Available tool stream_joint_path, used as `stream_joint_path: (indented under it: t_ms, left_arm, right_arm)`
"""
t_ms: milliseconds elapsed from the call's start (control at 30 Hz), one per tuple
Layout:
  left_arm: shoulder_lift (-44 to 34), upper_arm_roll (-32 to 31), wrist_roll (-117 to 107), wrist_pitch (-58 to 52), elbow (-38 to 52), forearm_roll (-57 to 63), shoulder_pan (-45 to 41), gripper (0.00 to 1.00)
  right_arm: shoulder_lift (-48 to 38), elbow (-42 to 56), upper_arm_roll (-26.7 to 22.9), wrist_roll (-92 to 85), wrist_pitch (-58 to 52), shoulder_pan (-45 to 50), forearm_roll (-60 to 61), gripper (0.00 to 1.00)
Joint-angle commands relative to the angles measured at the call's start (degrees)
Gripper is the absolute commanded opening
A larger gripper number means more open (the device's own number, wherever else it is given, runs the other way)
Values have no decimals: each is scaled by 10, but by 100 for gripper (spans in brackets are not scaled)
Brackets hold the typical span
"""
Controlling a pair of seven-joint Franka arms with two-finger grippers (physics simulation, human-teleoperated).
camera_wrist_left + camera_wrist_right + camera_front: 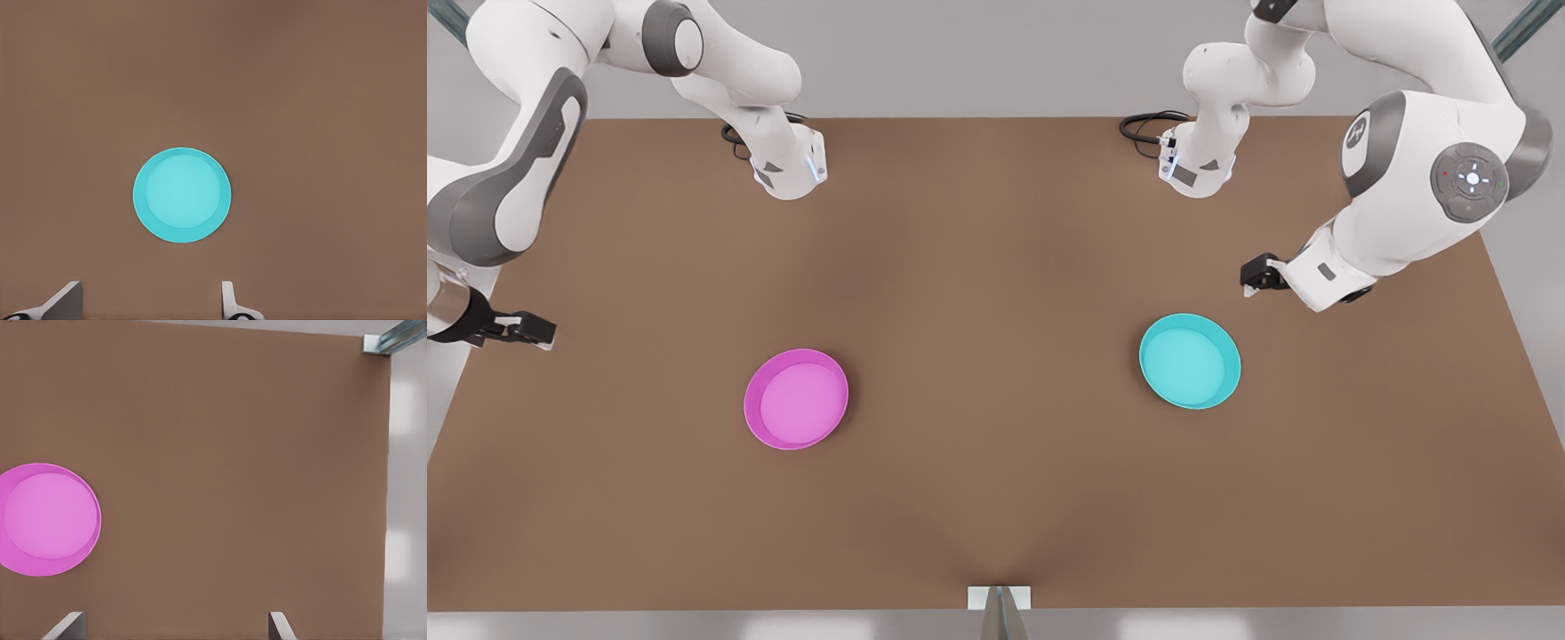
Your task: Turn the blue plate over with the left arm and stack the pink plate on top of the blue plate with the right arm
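Note:
The blue plate (1190,360) lies rim up on the brown table at the front view's right, and it also appears in the left wrist view (181,195). My left gripper (1258,274) hovers just behind and to the right of it, open (147,308), holding nothing. The pink plate (796,398) lies rim up at the front view's left, showing its lighter inside (48,519). My right gripper (538,333) hangs near the table's left edge, well apart from the pink plate, open (173,628) and empty.
The brown table (996,267) stretches between the two plates. Both arm bases with black cables (1147,124) stand at the back edge. A metal bracket (999,597) sits at the front edge. The table's edge and a metal frame corner (383,343) appear in the right wrist view.

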Motion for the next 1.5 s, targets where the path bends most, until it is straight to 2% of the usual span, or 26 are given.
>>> stream_joint_path:
  t_ms: [0,100,133,200,233,333,467,633,933,1000,1133,1167,1200,1233,1300,1333,1400,1467]
  left_arm:
    - [0,0,0,0,0,0,1,100]
    - [5,0,-8,-1,0,-3,6,100]
    - [16,-4,1,-3,-10,-8,31,100]
    - [68,-4,17,4,-20,-72,91,100]
    - [96,-3,97,13,-32,-91,111,100]
    - [96,-4,265,162,-163,-144,178,100]
    - [99,-3,377,293,-287,-223,208,100]
    - [141,-3,378,323,-325,-272,222,100]
    - [203,-4,378,345,-325,-278,223,100]
    - [209,-4,378,345,-326,-278,223,100]
    - [228,-5,379,344,-326,-279,222,100]
    - [231,-5,379,344,-325,-279,223,100]
    - [236,-5,379,343,-325,-290,223,100]
    - [238,-5,379,342,-325,-291,223,100]
    - [237,-5,379,339,-325,-291,223,100]
    - [238,-5,379,340,-325,-291,223,97]
    - [239,-4,379,340,-325,-291,223,67]
    - [240,-4,379,339,-325,-291,223,61]
  right_arm:
    - [0,1,1,0,0,1,0,100]
    - [0,-3,-1,0,4,-1,-1,100]
    - [1,-3,-3,0,5,-8,0,100]
    - [1,-1,-6,0,8,-13,1,100]
    - [2,-1,-5,0,16,-21,2,100]
    - [3,-1,-2,0,28,-16,0,100]
    - [5,-2,-2,4,27,-14,15,100]
    - [11,0,-1,4,28,-14,15,100]
    - [11,1,1,2,28,-12,28,100]
    - [18,2,9,-3,78,3,39,100]
    - [13,4,10,-1,78,8,43,100]
    - [-41,-59,10,2,96,9,43,100]
    - [-113,-171,10,0,167,7,48,100]
    - [-119,-211,22,-1,174,9,49,100]
    - [-122,-212,27,-3,158,10,50,100]
    - [-120,-221,42,-4,160,10,50,100]
    - [-122,-220,56,-4,159,10,50,100]
    - [-123,-219,72,54,159,11,50,100]
